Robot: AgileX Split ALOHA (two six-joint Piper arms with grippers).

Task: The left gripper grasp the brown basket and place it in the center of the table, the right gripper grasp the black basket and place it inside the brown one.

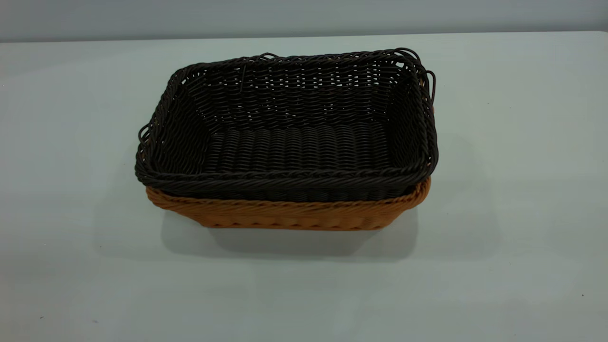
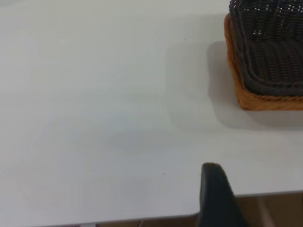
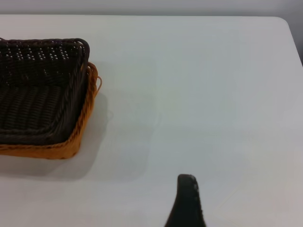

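Observation:
The black basket (image 1: 294, 137) sits nested inside the brown basket (image 1: 289, 213) at the middle of the table (image 1: 71, 190). The brown one shows only as a rim and lower wall under the dark rim. The nested pair also shows in the left wrist view (image 2: 270, 52), with the brown wall (image 2: 236, 80), and in the right wrist view (image 3: 38, 94), with the brown rim (image 3: 80, 137). My left gripper (image 2: 214, 189) hangs over the table's near edge, well clear of the baskets. My right gripper (image 3: 187, 198) is over bare table, also well clear. Neither holds anything. Neither arm shows in the exterior view.
A grey wall (image 1: 304, 16) runs behind the table's far edge. The table's edge and a brown floor (image 2: 270, 210) show in the left wrist view. The table's rounded corner (image 3: 284, 21) shows in the right wrist view.

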